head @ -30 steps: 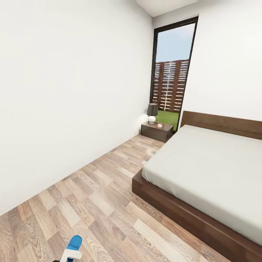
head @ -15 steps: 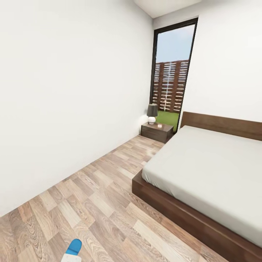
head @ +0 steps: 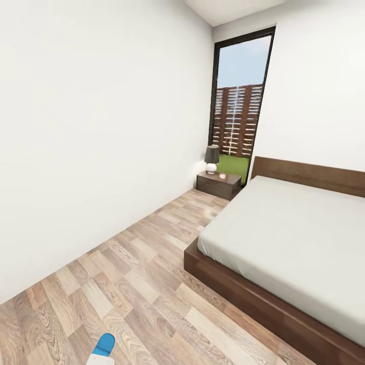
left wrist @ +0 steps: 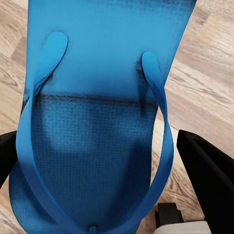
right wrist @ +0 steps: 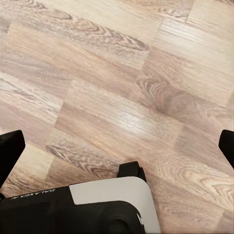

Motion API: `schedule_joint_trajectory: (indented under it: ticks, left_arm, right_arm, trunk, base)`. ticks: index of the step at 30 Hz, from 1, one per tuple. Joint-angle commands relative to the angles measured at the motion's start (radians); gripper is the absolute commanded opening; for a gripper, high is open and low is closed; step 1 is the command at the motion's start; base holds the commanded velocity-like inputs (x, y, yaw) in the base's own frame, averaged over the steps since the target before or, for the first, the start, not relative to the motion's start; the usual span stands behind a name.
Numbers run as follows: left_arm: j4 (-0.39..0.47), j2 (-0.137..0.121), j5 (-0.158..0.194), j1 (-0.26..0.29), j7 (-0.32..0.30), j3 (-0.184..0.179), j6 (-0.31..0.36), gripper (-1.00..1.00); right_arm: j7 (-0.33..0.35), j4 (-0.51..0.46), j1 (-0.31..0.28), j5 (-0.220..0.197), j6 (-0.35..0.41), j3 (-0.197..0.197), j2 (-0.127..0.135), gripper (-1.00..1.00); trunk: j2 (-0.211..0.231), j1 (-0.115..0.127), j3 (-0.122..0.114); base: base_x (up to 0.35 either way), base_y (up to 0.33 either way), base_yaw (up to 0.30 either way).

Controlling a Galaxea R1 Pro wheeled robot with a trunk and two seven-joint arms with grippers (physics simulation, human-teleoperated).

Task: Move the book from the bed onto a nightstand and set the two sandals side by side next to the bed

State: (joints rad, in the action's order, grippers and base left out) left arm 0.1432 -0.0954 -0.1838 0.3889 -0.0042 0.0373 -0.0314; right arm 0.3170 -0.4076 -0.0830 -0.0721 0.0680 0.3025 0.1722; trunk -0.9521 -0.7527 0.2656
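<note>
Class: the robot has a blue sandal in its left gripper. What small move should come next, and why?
Probably roll forward toward the bed: the sandal sits between the left gripper fingers, above bare floor, short of the bedside.

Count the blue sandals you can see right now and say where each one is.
1. One sandal sits between the left gripper's fingers above the wood floor; its tip shows at the head view's bottom edge. The second may be out of view.
</note>
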Motion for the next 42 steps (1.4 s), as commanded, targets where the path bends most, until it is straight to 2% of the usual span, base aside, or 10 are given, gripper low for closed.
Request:
schedule_joint_trajectory:
  ticks: [1,9,17,42]
  left_arm:
    - [-0.001,0.0,-0.01,0.001,-0.002,0.004,-0.003,-1.0]
    - [-0.001,0.001,-0.01,0.001,-0.002,0.004,-0.002,-1.0]
    - [-0.001,0.003,-0.01,0.001,-0.002,0.003,-0.002,-1.0]
    - [-0.001,0.003,-0.011,0.001,-0.002,0.003,-0.002,-1.0]
  right_arm:
    - [0.007,-0.001,-0.001,-0.008,0.007,0.006,0.0,1.0]
    - [0.008,0.001,-0.001,-0.007,0.007,0.006,0.0,1.0]
    - [0.008,0.001,-0.001,-0.006,0.007,0.005,-0.001,1.0]
    - [0.008,0.001,-0.001,-0.005,0.007,-0.003,-0.004,1.0]
  trunk:
    - [0.006,0.004,-0.002]
    - [0.062,0.035,-0.027]
    - [0.062,0.035,-0.027]
    - [0.069,0.038,-0.03]
  base:
    - [0.0,0.0,-0.005]
    - [0.0,0.0,-0.052]
    - [0.0,0.0,-0.178]
    - [0.0,0.0,-0.29]
